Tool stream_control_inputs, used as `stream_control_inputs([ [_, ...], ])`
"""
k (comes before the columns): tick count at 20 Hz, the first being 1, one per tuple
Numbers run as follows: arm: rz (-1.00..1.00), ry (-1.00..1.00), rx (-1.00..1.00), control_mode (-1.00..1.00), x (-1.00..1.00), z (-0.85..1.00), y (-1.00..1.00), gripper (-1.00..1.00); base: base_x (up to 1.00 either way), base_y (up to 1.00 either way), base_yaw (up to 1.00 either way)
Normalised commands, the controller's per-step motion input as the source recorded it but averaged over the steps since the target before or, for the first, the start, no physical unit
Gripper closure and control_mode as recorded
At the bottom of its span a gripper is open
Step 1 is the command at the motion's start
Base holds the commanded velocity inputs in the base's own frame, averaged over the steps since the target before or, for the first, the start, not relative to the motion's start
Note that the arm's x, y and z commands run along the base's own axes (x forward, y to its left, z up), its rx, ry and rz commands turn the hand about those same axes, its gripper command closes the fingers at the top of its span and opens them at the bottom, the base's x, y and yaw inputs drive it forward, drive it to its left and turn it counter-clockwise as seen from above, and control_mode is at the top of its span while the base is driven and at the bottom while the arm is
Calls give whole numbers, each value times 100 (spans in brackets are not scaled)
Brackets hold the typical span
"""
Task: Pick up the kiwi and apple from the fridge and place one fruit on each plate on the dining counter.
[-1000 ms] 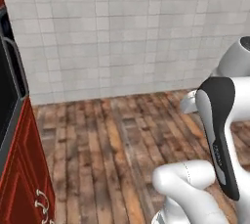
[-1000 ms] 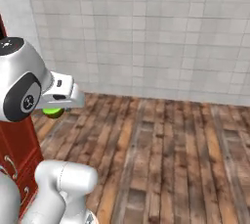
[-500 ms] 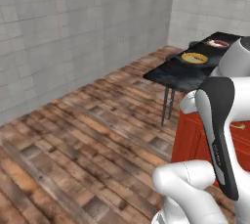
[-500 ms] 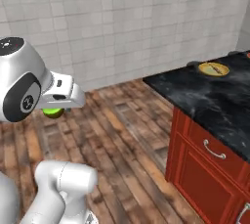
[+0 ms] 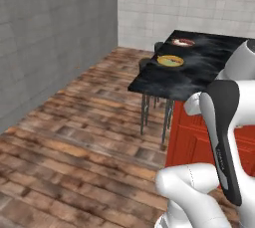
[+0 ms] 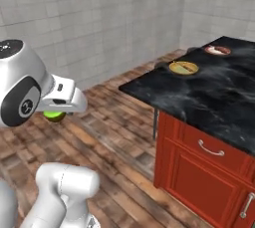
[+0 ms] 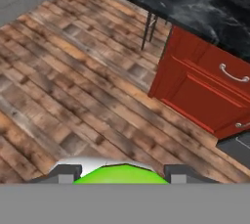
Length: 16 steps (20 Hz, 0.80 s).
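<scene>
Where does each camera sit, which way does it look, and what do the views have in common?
Left base view: behind the arm on its left, looking forward over the wood floor to the dining counter with both plates; the white arm fills the lower right.
Right base view: behind on the right, facing the same counter; the arm rises lower left, its gripper shut on the kiwi.
Hand view: on the hand, looking down at the floor and the counter's red base; fingertips flank the kiwi.
Shared: both base views show the counter and plates.
</scene>
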Motion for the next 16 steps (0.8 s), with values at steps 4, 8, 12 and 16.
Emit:
stream_control_inputs([
  [4, 0, 0, 0, 100, 0, 0, 0, 100, 100, 100, -39],
  [8, 0, 0, 0, 100, 0, 0, 0, 100, 100, 100, -42],
  [12, 0, 0, 0, 100, 0, 0, 0, 100, 100, 100, -45],
  [16, 0, 0, 0, 100, 0, 0, 0, 100, 100, 100, -45],
])
